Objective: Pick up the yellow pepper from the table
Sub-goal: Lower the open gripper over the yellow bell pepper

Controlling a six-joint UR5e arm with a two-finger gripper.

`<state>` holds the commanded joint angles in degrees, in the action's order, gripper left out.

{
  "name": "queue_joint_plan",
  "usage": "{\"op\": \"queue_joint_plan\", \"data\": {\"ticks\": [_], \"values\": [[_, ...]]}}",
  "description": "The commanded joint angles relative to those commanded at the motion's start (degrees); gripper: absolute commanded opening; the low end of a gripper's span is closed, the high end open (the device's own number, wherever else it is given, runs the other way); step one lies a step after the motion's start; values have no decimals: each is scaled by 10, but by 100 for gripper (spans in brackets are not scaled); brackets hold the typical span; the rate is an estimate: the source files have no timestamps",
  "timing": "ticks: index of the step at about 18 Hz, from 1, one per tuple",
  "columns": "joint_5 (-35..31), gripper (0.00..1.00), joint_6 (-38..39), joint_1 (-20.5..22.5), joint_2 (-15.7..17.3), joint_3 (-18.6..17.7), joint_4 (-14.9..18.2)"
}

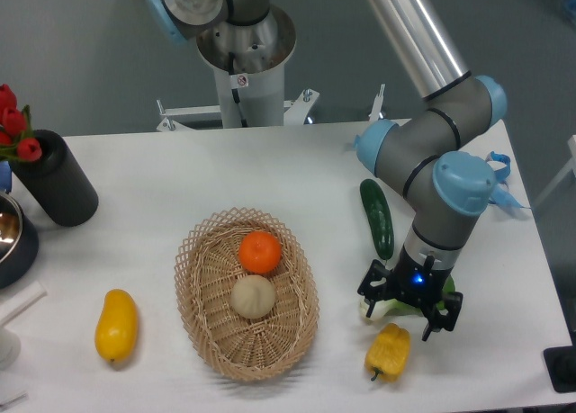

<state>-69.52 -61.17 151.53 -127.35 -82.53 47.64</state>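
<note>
Just below claw (407, 308), yellow pepper (389, 351) lies on table (180, 179); claw spread, empty.

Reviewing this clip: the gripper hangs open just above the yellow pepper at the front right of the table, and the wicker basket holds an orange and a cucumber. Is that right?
Not quite. The camera view shows the wicker basket holding an orange and a pale round bun-like item, not a cucumber. The cucumber lies on the table right of the basket. The open gripper above the yellow pepper is correct.
</note>
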Motion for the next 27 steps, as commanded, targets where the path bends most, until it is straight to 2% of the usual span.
{"op": "queue_joint_plan", "data": {"ticks": [4,27], "values": [[-1,100,0,-5,-5,-2,-17],[-30,100,-3,-18,-30,5,-22]]}}
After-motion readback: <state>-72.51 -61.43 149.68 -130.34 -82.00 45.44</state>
